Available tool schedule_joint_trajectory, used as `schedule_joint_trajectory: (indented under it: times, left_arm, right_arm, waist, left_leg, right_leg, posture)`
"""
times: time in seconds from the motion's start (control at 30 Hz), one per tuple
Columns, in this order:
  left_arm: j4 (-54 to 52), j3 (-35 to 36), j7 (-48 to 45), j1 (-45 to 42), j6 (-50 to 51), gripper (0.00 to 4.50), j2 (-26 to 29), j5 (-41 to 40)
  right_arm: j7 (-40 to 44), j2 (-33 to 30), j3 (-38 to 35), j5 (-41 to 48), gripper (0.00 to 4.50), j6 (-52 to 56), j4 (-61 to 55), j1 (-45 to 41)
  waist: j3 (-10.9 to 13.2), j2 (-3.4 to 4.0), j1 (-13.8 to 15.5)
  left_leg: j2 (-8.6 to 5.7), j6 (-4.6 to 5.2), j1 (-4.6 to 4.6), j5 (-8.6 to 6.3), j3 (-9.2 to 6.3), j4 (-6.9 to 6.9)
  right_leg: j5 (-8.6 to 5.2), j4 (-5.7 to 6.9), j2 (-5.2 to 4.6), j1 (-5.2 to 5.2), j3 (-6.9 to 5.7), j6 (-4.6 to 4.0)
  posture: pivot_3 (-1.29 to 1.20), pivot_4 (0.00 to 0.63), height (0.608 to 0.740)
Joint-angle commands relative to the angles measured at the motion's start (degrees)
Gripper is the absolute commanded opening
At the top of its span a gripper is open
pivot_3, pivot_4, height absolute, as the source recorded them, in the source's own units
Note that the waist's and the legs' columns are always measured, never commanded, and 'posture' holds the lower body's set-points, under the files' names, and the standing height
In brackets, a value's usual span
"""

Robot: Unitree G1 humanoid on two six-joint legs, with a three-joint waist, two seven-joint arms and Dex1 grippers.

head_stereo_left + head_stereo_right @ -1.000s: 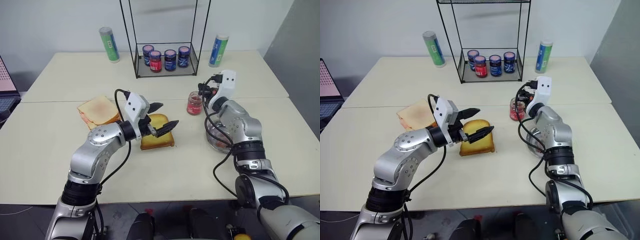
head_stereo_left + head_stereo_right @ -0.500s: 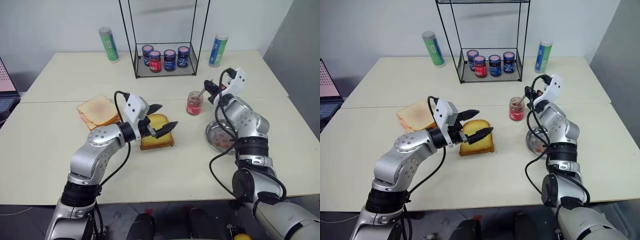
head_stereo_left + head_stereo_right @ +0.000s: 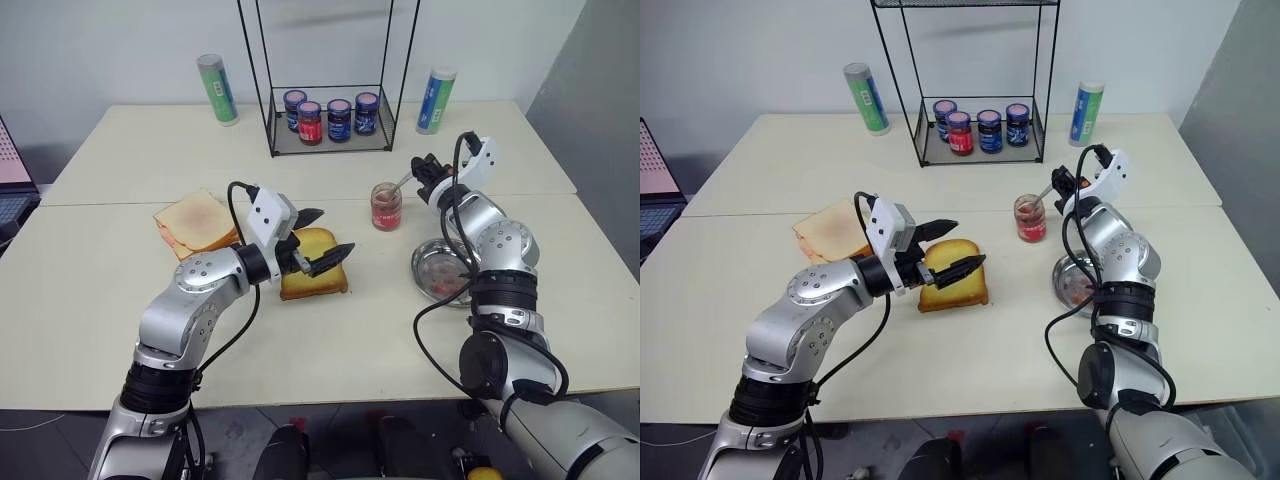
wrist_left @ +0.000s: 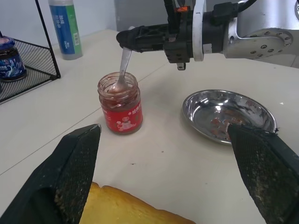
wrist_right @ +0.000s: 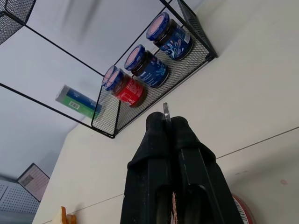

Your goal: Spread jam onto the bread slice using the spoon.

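The bench [image 3: 110, 330] is pale cream. The bread slice [image 3: 315, 264] is golden yellow with an orange-brown crust; the other slice [image 3: 196, 220] is paler with a pinkish centre. The jam [image 4: 120, 106] is red, in a clear jar with a red label. The spoon [image 4: 122, 70] and the round dish [image 4: 228, 114] are shiny silver. Four jars [image 3: 329, 116] in a black wire rack [image 3: 330, 75] have dark lids and blue or red labels. Two tubes [image 3: 217, 89] are green and blue.

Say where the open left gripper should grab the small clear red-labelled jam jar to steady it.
Grip the small clear red-labelled jam jar around its label band, from the bread side: upright round walls suit two fingers, and the silver spoon in the shut right gripper occupies its mouth.
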Motion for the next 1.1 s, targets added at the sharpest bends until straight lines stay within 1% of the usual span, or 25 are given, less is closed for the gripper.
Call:
schedule_joint_trajectory:
  times: [0.03,0.4,0.67,1.1]
  left_arm:
    - [-1.68,1.04,0.03,-0.57,-0.64,4.5,0.25,-0.29]
    - [-1.46,1.08,-0.32,-0.42,-0.9,4.5,0.43,-0.24]
    - [-1.55,0.99,-0.47,-0.61,-0.74,4.5,0.65,-0.23]
    - [-1.69,0.99,-0.42,-0.63,-0.75,4.5,0.77,-0.23]
  right_arm:
    - [-0.72,-0.87,-0.71,1.17,0.07,-1.23,-0.2,-1.76]
    - [-2.18,-2.25,-2.76,1.98,0.07,-2.78,1.01,-2.06]
    - [-3.97,-1.98,-5.18,4.95,0.07,-3.11,1.4,-2.54]
    - [-6.04,-1.56,-5.24,8.74,0.07,-2.21,-0.54,-2.87]
  waist:
    - [0.0,0.0,0.0]
    - [0.0,0.0,0.05]
    - [0.0,0.0,0.05]
    - [0.0,0.0,0.05]
  left_leg:
    - [0.0,0.0,0.0,0.0,0.0,0.0]
    - [0.0,0.0,-0.01,0.0,0.0,0.0]
    - [0.0,0.0,-0.02,0.0,-0.01,0.0]
    - [0.0,0.0,-0.02,0.0,-0.01,0.0]
  right_leg:
    - [0.0,0.0,0.0,0.0,0.0,0.0]
    - [0.0,0.0,-0.01,0.0,0.0,0.0]
    - [0.0,0.0,-0.01,0.0,0.0,0.0]
    - [0.0,0.0,-0.01,0.0,0.0,0.0]
  posture:
    - [0.0,0.15,0.74]
    - [0.0,0.15,0.74]
    - [0.0,0.15,0.74]
    - [0.0,0.15,0.74]
